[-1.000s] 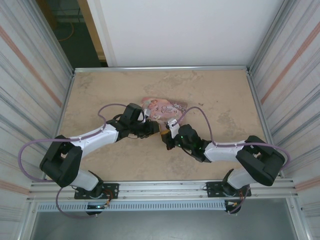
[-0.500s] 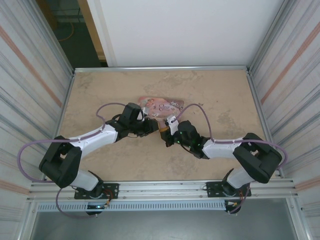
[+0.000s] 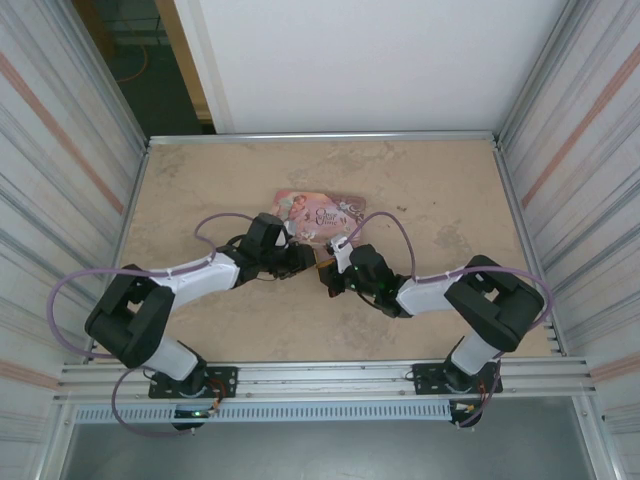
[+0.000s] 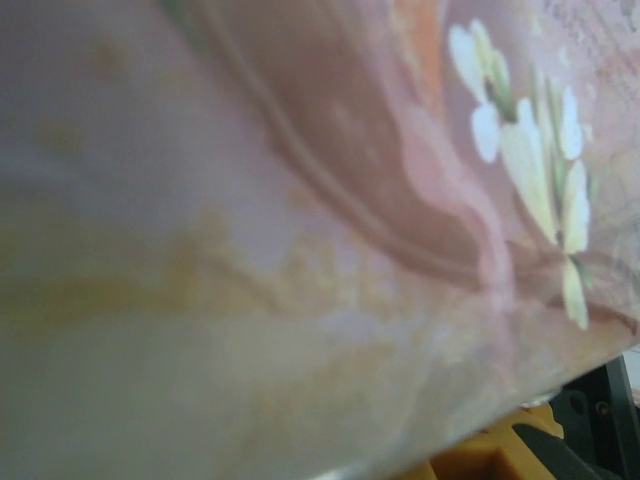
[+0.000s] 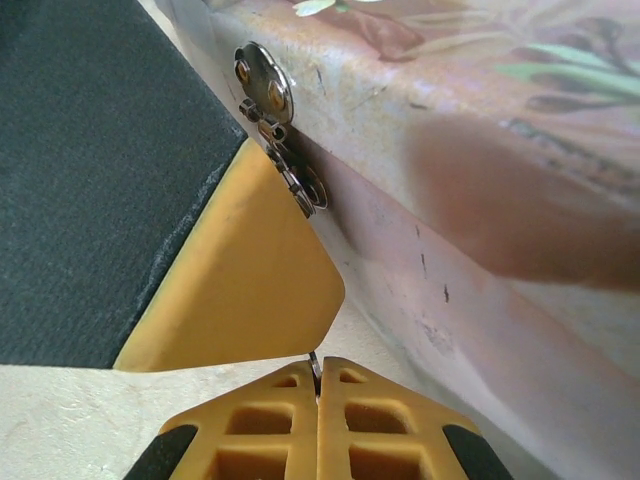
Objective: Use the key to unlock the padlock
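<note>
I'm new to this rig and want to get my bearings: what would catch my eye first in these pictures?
The left arm and right arm meeting at a pink flowered tin in the middle of the table stand out first. Close up, the right gripper is shut on a thin dark key, close to a silvery clasp on the tin's side.

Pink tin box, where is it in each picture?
Top external: the pink tin box lies near the picture's middle.
Left wrist: the tin is very close and blurry, across most of the picture.
Right wrist: the tin is at the upper right, its side wall slanting down.
Shared landmark: the painted picture on its lid.
</note>
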`<control>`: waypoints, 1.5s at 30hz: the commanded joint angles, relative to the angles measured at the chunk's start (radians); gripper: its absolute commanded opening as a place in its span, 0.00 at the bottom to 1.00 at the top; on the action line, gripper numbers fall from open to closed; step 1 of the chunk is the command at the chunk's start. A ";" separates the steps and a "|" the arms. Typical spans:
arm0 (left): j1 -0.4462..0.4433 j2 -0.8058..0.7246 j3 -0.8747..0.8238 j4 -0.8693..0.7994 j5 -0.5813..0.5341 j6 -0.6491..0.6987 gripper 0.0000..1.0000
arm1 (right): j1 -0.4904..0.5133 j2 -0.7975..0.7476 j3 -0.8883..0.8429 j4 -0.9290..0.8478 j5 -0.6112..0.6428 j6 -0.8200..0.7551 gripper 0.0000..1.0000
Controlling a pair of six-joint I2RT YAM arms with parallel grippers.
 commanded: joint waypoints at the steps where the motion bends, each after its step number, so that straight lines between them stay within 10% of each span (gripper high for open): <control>1: -0.011 0.019 -0.017 0.039 0.109 -0.012 0.21 | 0.000 0.031 0.005 0.111 0.018 0.044 0.00; 24: 0.009 -0.020 -0.078 0.074 0.012 0.027 0.49 | 0.000 0.137 -0.048 0.163 0.008 0.085 0.00; 45: 0.122 -0.420 -0.277 0.068 -0.026 -0.012 0.60 | -0.008 0.086 0.042 -0.042 -0.084 0.183 0.00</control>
